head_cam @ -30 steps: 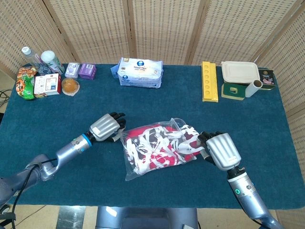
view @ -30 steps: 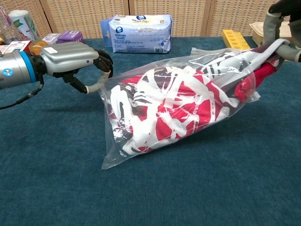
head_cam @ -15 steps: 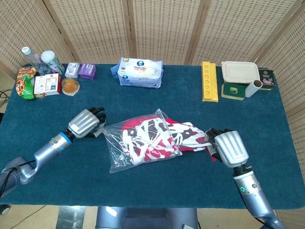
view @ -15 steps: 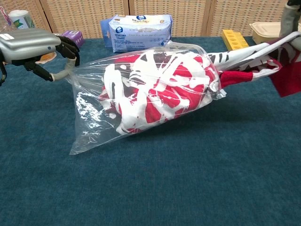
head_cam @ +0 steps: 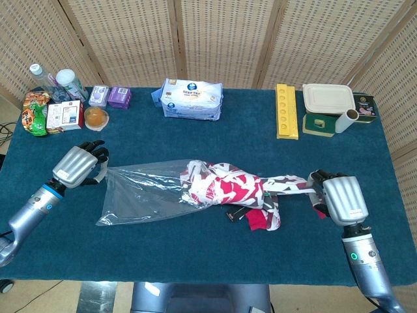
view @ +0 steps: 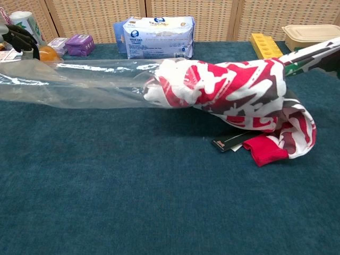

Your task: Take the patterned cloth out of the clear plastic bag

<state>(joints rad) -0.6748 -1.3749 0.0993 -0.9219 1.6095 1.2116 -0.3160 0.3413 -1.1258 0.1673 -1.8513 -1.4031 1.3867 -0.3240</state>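
Note:
The clear plastic bag (head_cam: 140,192) is held stretched above the left middle of the blue table, and my left hand (head_cam: 79,165) grips its left end. The red, white and dark patterned cloth (head_cam: 231,190) is mostly outside the bag mouth; only its left tip sits inside. My right hand (head_cam: 340,197) holds the cloth's right end, pulled into a taut strip. In the chest view the bag (view: 74,82) stretches left and the cloth (view: 234,90) bunches at centre right, with only the fingers (view: 18,40) of my left hand at the top left. My right hand is outside that view.
A wipes pack (head_cam: 192,99) stands at the back centre. Yellow tray (head_cam: 286,111), lidded container (head_cam: 328,100) and a cup (head_cam: 346,120) are at the back right. Bottles, snack packs and small boxes (head_cam: 63,117) crowd the back left corner. A dark tag (view: 229,142) lies under the cloth.
My hands have drawn apart: the left pulled the bag leftward, the right pulled the cloth rightward. The cloth has slid almost fully out of the bag, which now hangs stretched above the table.

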